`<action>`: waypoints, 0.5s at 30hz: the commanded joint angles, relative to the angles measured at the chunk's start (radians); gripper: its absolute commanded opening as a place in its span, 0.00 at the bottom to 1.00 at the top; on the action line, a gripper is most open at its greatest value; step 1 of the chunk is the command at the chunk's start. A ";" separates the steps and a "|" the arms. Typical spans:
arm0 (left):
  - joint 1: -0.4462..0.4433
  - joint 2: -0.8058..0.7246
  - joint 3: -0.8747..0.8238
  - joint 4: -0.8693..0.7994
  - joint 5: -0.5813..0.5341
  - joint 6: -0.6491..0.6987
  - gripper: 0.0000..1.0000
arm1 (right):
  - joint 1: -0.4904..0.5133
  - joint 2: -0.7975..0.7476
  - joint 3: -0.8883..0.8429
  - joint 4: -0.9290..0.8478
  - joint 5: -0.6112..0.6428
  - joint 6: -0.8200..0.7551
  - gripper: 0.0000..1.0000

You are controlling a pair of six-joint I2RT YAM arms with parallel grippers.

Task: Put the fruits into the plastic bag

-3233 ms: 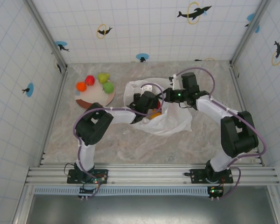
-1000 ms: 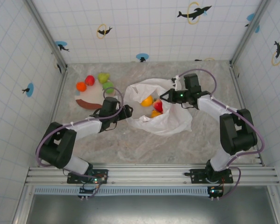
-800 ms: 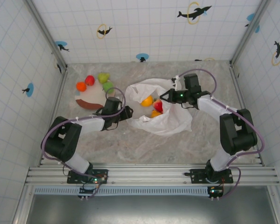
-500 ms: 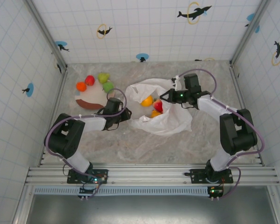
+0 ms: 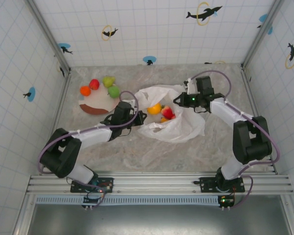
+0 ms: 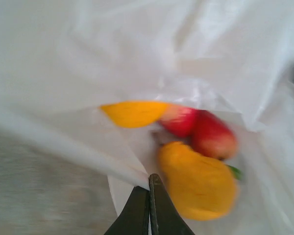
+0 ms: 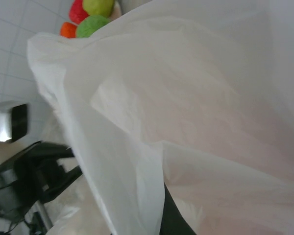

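The plastic bag lies open mid-table, white and crinkly. Four fruits sit inside it: a yellow-orange one, two red ones and an orange one. My left gripper is shut on the bag's left rim; in the left wrist view its jaws pinch a fold just before a yellow fruit and a red fruit. My right gripper is shut on the bag's far rim, and the plastic drapes over its dark finger. Orange, red and two green fruits rest on the plate.
The round pink-and-brown plate stands at the back left, close to my left forearm. Tiled walls close in the table on three sides. Bare marbled tabletop runs in front of the bag.
My left gripper moved left from over the bag's middle to the bag's left rim and closed on it. The bag's mouth shifted and spread. My right gripper moved its rim slightly.
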 commanded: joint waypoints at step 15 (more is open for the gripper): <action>-0.204 -0.100 0.063 0.017 -0.145 0.074 0.00 | -0.004 -0.179 0.062 -0.158 0.321 -0.152 0.00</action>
